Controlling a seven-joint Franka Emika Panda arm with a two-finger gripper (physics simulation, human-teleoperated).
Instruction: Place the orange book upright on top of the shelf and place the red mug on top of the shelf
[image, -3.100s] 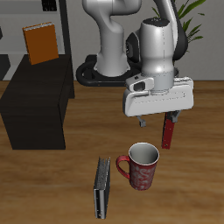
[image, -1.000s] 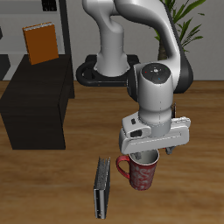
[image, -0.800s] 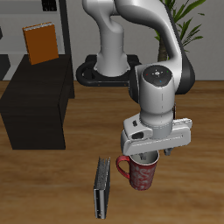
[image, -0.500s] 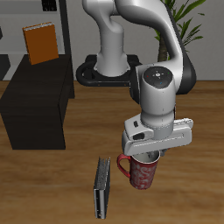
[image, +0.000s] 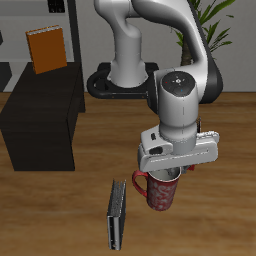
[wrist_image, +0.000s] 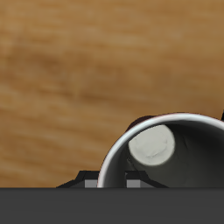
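Observation:
The red mug (image: 160, 197) is lifted slightly off the wooden table, handle toward the grey book. My gripper (image: 165, 172) is down on the mug's rim and covers its opening. In the wrist view the pale inside of the mug (wrist_image: 179, 162) shows only at the lower right, and the fingers (wrist_image: 88, 179) stand close together on either side of the rim, so the gripper (wrist_image: 109, 179) looks shut on it. The orange book (image: 45, 50) stands upright at the back of the black shelf (image: 40, 115), far from the gripper.
A grey book (image: 117, 215) stands on its edge on the table right beside the mug. The robot base (image: 120, 82) is behind, with a potted plant (image: 212, 25) farther back. The slim red book is hidden behind my gripper.
My gripper has come down from above the table onto the mug's rim. In the last half second the mug has shifted slightly up and its handle has turned a little.

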